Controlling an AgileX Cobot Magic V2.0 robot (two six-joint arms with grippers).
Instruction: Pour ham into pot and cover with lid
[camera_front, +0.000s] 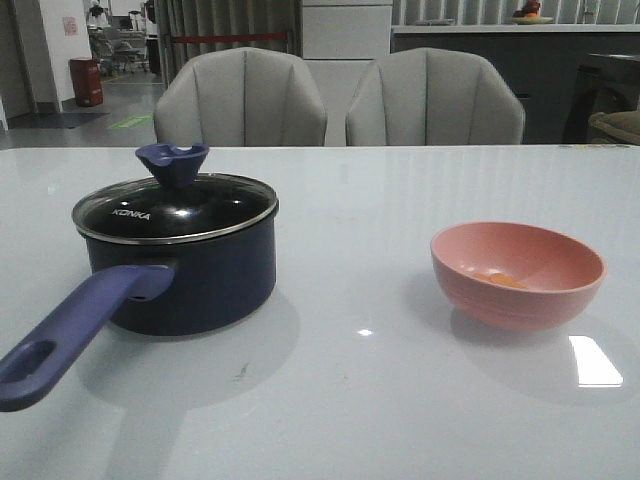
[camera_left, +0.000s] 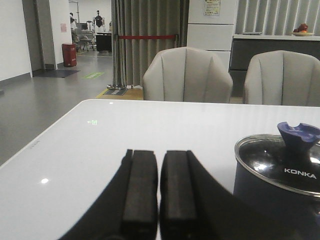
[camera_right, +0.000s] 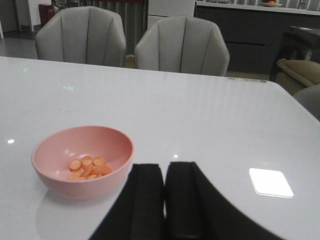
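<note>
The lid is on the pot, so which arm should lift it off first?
Left, probably. The lid and pot are on the robot's left, close beside the left gripper. The right gripper is by the pink bowl.

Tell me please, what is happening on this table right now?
Nothing is being handled yet. The pot stands on the white table with the lid on it. The ham lies in small slices inside the pink bowl, apart from the pot. The left claw is shut and empty near the pot, and the right claw is shut and empty beside the bowl.
</note>
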